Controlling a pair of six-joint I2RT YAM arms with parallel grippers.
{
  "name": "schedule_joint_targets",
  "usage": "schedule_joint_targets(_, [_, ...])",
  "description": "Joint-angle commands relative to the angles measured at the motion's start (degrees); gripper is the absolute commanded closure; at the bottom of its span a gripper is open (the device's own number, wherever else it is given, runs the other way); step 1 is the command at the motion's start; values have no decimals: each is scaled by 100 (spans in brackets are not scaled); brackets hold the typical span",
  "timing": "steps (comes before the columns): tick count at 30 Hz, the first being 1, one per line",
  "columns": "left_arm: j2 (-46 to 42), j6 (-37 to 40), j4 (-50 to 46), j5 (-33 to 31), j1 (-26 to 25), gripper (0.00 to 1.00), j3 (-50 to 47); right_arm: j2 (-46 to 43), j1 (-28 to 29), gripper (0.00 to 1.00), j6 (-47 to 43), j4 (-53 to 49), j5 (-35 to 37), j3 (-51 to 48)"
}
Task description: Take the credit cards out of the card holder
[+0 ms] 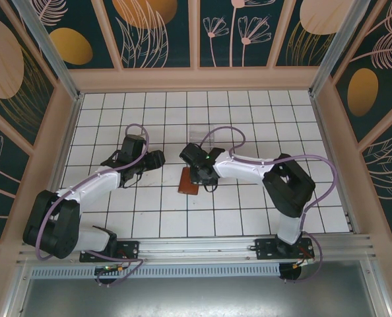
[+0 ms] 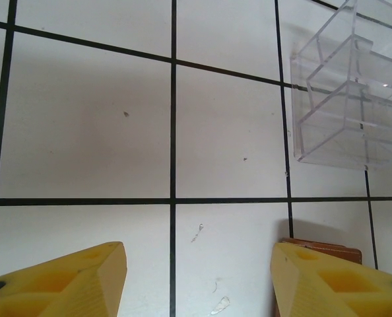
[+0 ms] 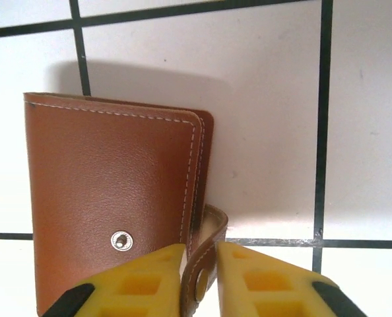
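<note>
Pinching the snap tab (image 3: 209, 224) of the closed brown card holder (image 3: 110, 191) at the middle of the worktop (image 1: 249, 205) with the right jaws, left jaws open and empty nearby, so holder not yet unfolded, no credit cards out, all extraction left.

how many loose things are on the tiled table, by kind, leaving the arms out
brown card holder: 1
clear plastic stand: 1
total: 2
</note>
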Motion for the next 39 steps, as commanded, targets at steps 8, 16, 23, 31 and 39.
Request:
schedule_joint_targets(8, [139,-57,-231,476,-309,39,335,-347,57,96,41,-109,253,191])
schedule_joint_targets(16, [149,-316,-188,878,-684,41,168,-541,137,100,42,91,24,401])
schedule_joint_targets(23, [273,-293,-187,1050,-696,41,137,-581,223,100,-40,119,-24,570])
schedule_joint_targets(31, [429,-225,-135,1283,-698,39,229,-737,284,100,-85,210,27,611])
schedule_joint_targets(39, [526,-190,-48,1514,-698,29,294,-849,297,100,-111,266,68,572])
